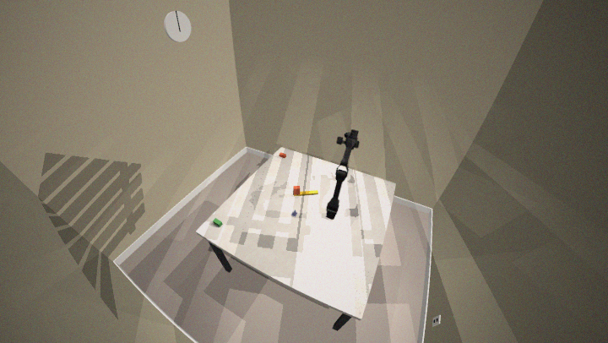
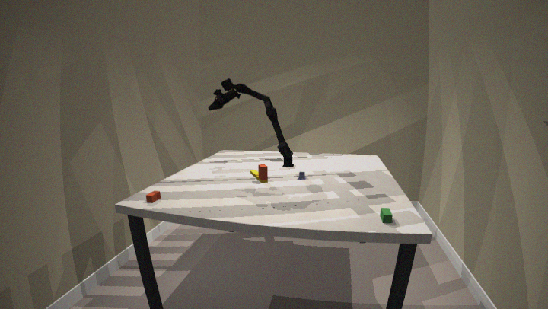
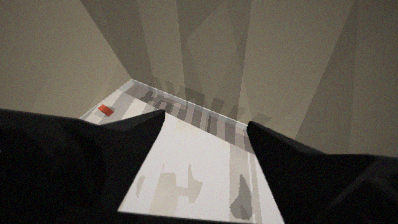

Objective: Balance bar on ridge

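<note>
The yellow bar (image 1: 310,193) (image 2: 253,173) lies low on the table, away from the ridge. An upright red block (image 1: 296,189) (image 2: 262,172) stands at one end of the bar, seemingly on top of it. The small blue-grey ridge (image 1: 294,213) (image 2: 301,176) stands apart from the bar with nothing on it. My gripper (image 2: 209,108) (image 3: 207,119) is raised high above the table, well away from bar and ridge. Its fingers are wide open with nothing between them. Neither bar nor ridge shows in the wrist view.
A red block (image 1: 282,155) (image 2: 153,196) (image 3: 105,110) lies near one table corner. A green block (image 1: 217,222) (image 2: 386,215) lies near another corner. The table (image 1: 332,264) (image 2: 230,215) also carries my arm's base. Striped shadows cross its top.
</note>
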